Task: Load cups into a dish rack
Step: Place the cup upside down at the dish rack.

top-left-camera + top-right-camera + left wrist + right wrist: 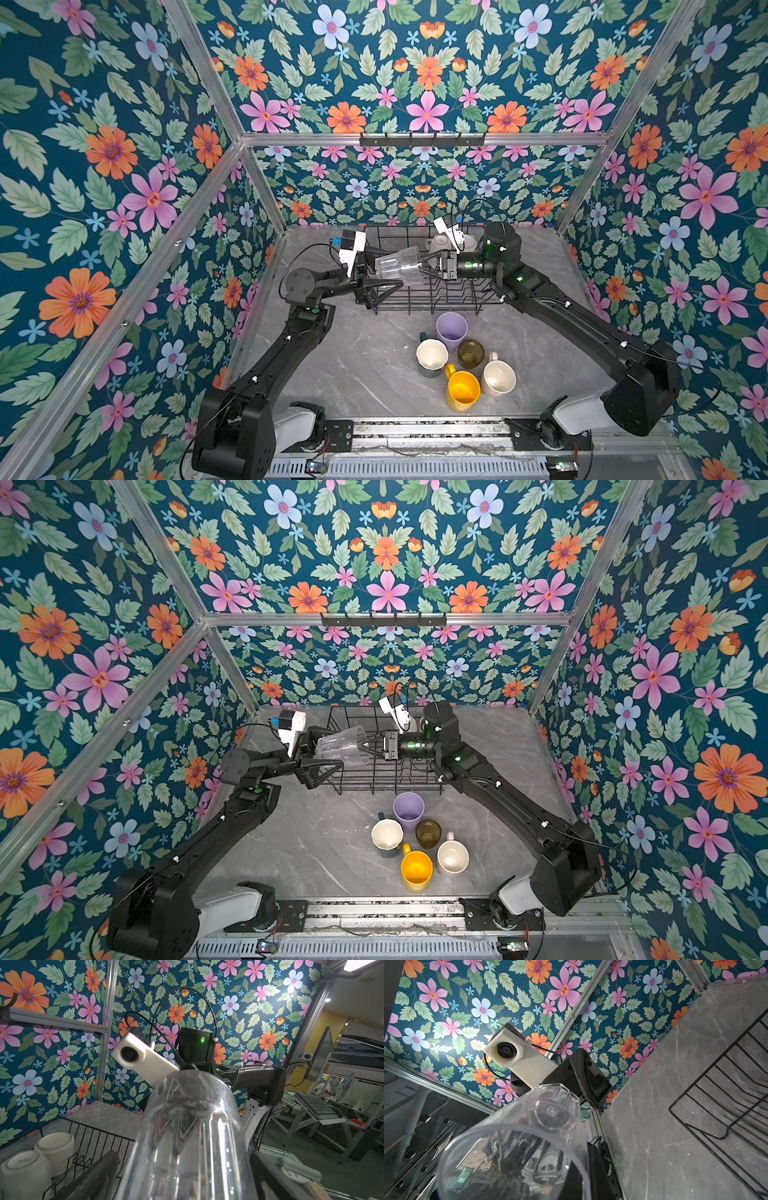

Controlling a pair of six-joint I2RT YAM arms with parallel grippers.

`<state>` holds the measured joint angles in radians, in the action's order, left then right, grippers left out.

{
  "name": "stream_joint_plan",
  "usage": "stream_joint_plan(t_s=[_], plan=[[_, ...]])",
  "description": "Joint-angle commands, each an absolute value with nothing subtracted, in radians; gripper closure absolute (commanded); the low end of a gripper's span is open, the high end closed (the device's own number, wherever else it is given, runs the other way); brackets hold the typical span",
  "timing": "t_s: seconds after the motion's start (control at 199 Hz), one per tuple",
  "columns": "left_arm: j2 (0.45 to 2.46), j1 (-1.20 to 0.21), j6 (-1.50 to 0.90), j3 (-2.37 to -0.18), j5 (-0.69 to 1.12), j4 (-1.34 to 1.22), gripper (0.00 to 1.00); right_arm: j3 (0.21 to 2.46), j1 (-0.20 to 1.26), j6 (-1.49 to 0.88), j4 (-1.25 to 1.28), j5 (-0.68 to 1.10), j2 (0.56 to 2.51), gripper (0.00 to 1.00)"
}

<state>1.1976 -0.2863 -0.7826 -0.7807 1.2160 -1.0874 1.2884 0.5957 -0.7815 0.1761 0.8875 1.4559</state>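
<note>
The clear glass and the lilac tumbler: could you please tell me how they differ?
The clear glass is see-through; the lilac tumbler is opaque. The clear glass is held sideways in the air, gripped at its rim by the right end effector; the lilac tumbler stands upright on the table. Both lack handles.
</note>
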Motion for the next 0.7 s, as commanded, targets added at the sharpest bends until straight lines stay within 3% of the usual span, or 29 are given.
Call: stream_joint_plan(t_s=[0.0,0.695], plan=[[1.195,-0.288,-0.802,-0.784,1.239,-1.155,0.02,1.301,0.601,-0.794,0.248,0.914,1.464,1.00],[1.294,-0.288,-1.134,-0.799,1.289,-1.555,0.15,1.328,0.623,-0.825,0.286,0.976,1.517,1.00]])
